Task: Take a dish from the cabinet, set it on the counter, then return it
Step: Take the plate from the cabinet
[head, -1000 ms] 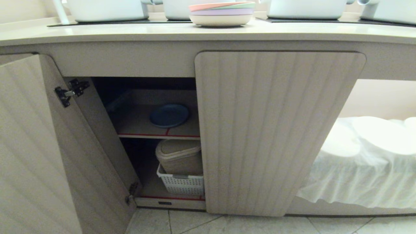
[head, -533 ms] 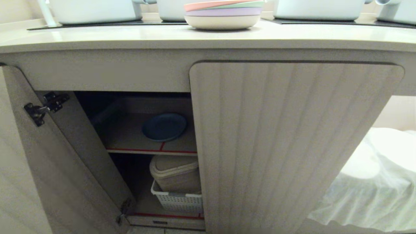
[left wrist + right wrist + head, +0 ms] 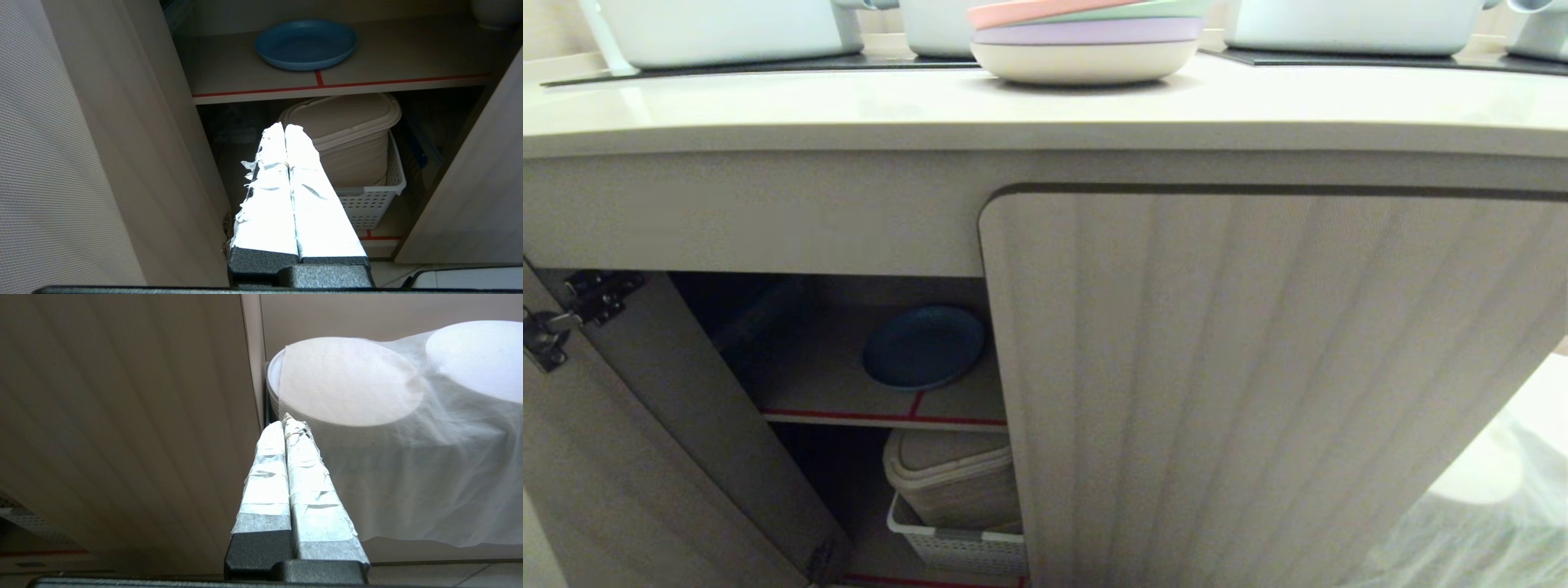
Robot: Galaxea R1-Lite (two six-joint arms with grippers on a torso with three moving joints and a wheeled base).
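Observation:
The blue dish [image 3: 923,346] lies flat on the cabinet's inner shelf [image 3: 833,384], just behind the red-taped front edge; the left wrist view also has the dish [image 3: 306,44]. The cabinet's left door [image 3: 645,457] stands open and its right door [image 3: 1258,392] is closed. Above runs the counter [image 3: 849,106]. My left gripper [image 3: 284,127] is shut and empty, held low in front of the opening, short of the shelf. My right gripper [image 3: 287,419] is shut and empty, in front of the closed right door. Neither arm shows in the head view.
A stack of pastel plates [image 3: 1086,37] with a pink top sits on the counter between white pots [image 3: 727,28] on black hob panels. Below the shelf a beige lidded bin [image 3: 347,134] stands in a white basket [image 3: 367,200]. White cloth-covered round things [image 3: 347,379] lie right of the cabinet.
The whole head view has shifted: the cabinet and counter loom larger and closer, the shelf and dish sit lower in the picture. The camera moved in; the dish itself has not moved.

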